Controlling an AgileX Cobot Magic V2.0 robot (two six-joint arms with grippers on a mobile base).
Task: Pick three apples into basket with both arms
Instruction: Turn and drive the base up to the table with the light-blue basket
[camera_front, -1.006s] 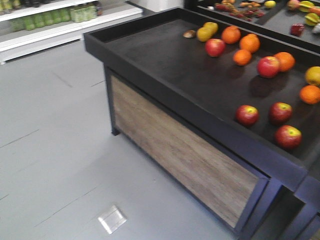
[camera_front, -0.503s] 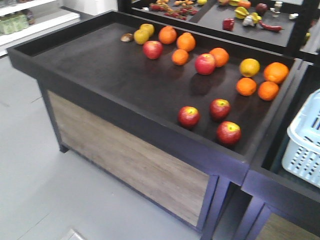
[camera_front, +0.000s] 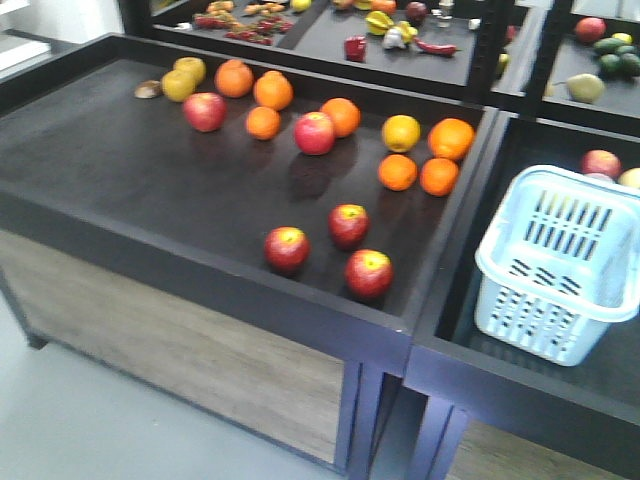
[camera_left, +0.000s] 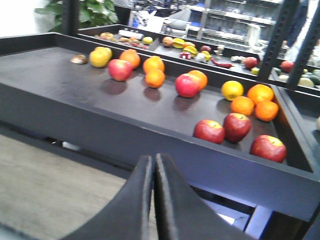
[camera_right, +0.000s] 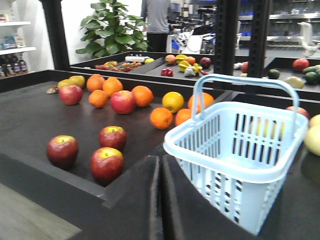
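Hanging before the apples (camera_left: 237, 126), left gripper (camera_left: 153, 164) pressed together, holding nothing, right gripper (camera_right: 160, 165) likewise closed tight, near basket (camera_right: 235, 192)

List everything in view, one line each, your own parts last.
dark apples: three, dark red with yellow tops, front right of the table
light apples: two, pinkish red, further back among the oranges
oranges: seven, orange, across the back and right
yellow fruit: three, yellow, one by the right oranges, two at back left
table: one, black with a wood-panelled front, centre
basket: one, pale blue, in the bin right of the table
far produce: count unclear, mixed colours, bins behind
left hand: one, black, shut, low before the table's front edge
right hand: one, black, shut, low before the basket
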